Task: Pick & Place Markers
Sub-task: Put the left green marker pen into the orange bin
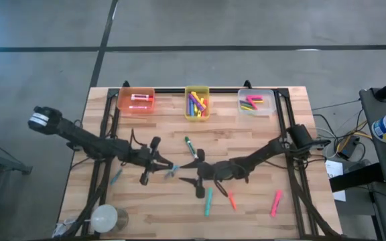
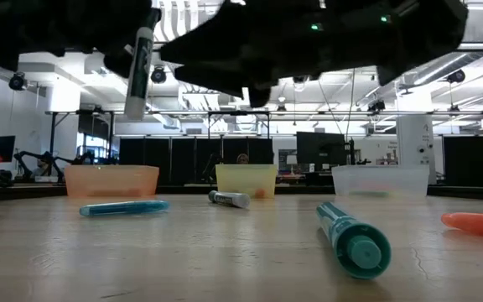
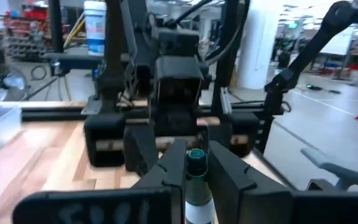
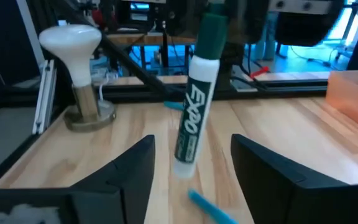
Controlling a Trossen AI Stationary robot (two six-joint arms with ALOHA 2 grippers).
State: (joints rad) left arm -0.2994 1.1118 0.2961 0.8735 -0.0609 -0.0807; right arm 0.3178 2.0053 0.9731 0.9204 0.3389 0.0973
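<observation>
A white marker with a green cap (image 4: 194,118) hangs clear of the table near its middle, and my left gripper (image 3: 194,163) is shut on it. My right gripper (image 4: 191,168) faces it from the table's right side. It is open, and its fingertips stop just short of the marker without touching it. On the table lie loose markers: green (image 1: 189,146), teal (image 1: 208,201), orange (image 1: 232,201), pink (image 1: 275,202) and blue (image 1: 116,177). More markers lie in the bins at the far edge. My left gripper pinches the marker at its green cap end (image 3: 196,167) between its two fingers. The fingers come level from the table's left side and lie across the marker. The marker hangs below them, nearly upright and slightly tilted, its white end (image 2: 132,109) clear of the table.
An orange bin (image 1: 136,100), a yellow bin (image 1: 197,102) and a clear bin (image 1: 255,102) stand in a row along the far edge. A white round-topped object on a metal base (image 1: 104,217) stands at the near left corner. The two grippers nearly meet at mid-table.
</observation>
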